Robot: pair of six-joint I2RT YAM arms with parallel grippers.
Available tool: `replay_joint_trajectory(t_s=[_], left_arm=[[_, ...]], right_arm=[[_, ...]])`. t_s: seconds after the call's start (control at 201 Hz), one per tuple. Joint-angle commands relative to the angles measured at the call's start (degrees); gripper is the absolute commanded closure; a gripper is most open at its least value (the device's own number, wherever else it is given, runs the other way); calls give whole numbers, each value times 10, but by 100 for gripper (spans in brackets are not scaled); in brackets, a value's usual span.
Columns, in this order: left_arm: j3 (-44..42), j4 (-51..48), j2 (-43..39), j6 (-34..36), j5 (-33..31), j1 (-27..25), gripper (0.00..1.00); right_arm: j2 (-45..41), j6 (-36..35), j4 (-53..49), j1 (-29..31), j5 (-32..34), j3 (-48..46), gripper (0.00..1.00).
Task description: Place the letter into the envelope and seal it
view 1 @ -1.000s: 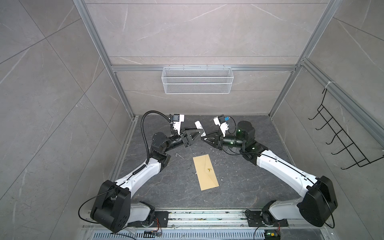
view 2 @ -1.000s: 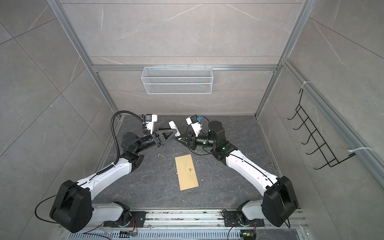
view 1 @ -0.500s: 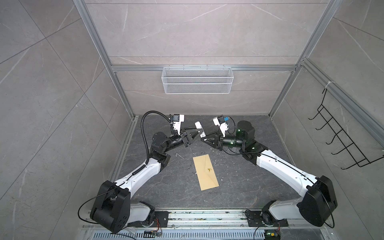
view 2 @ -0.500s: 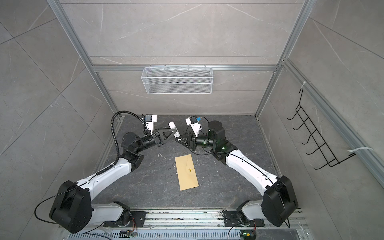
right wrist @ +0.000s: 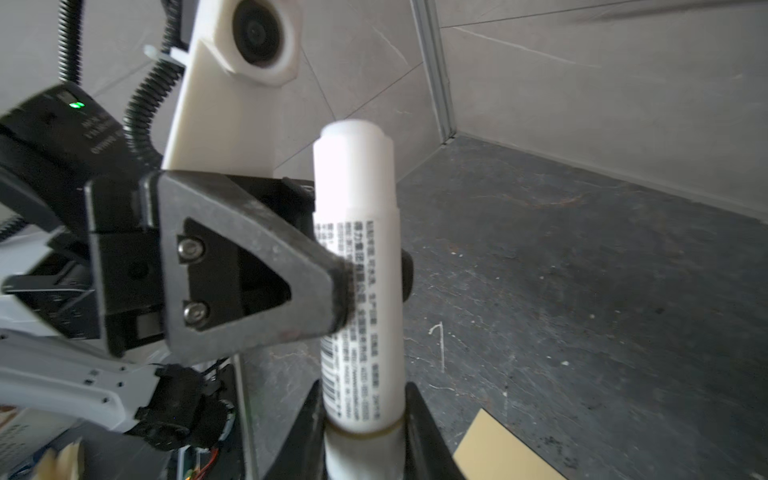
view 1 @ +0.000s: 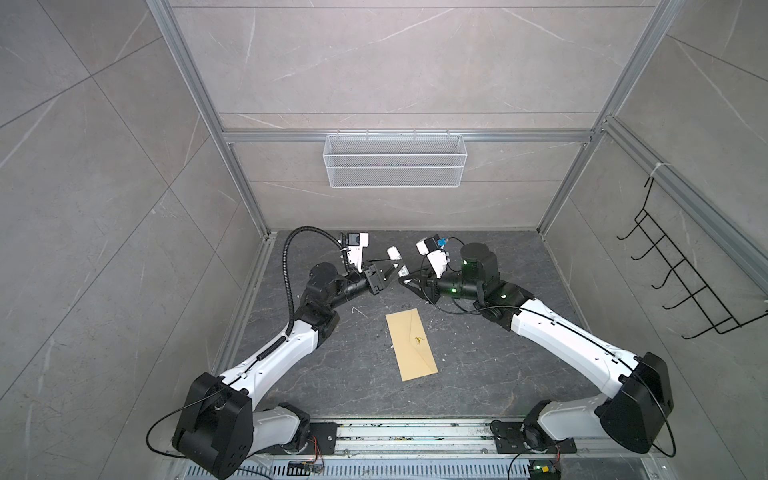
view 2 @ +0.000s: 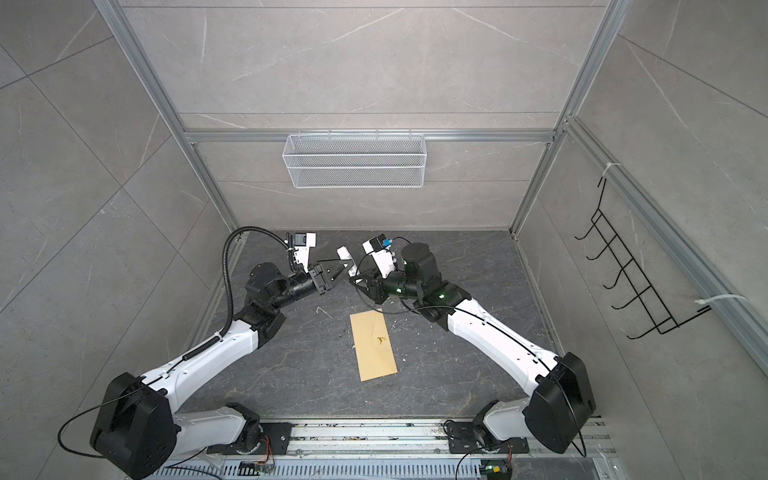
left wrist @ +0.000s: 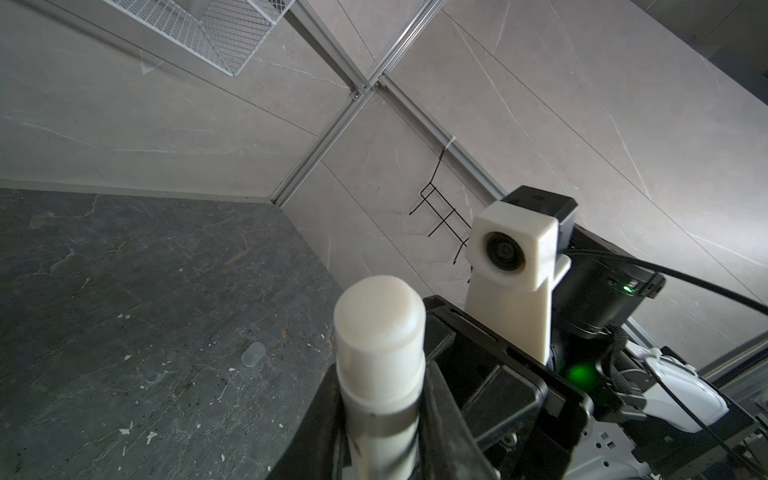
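The left claw (right wrist: 374, 283) was clamped on the middle of the glue stick (right wrist: 357, 232); the right claw (right wrist: 362, 441) gripped its base; both held it above the back of the bench (view 1: 498, 365). The envelope (view 1: 411, 347) lay flat on the bench, mid-way across; it sat below and apart from both claws.

Wire basket (view 1: 395, 161), black hook rack (view 1: 683, 261)

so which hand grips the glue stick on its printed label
The left hand: it pinches the glue stick mid-label, while the right hand holds the end below the print.
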Motion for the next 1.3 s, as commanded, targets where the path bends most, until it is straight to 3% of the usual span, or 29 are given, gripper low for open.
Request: replay_joint_trajectory(t_s=[0.0,0.369,0.468,0.548,0.732,0.906,1.046,1.175,1.295], left_arm=[[12,-42,-9,48,-53,1,100],[16,-72,-1,60,-88,-11,100],[14,-74,0,59,-95,-11,100],[14,-74,0,58,-97,-11,100],[13,-71,-3,59,-97,-11,100],[14,-66,-12,58,-97,-9,100],[22,-62,-19,51,-71,2,100],[26,-43,-20,35,-39,16,100],[19,-8,-20,18,-17,27,100]], right_arm=[[-13,-56,-50,34,176,37,100],[73,-167,-73,200,636,121,100],[104,-200,-53,231,723,136,100],[121,-211,-47,243,745,143,100],[113,-192,-48,244,691,134,99],[74,-171,-54,228,593,109,71],[14,-126,-58,180,431,64,41],[-45,-71,-34,105,235,9,15],[-69,-18,-8,39,76,-28,10]])
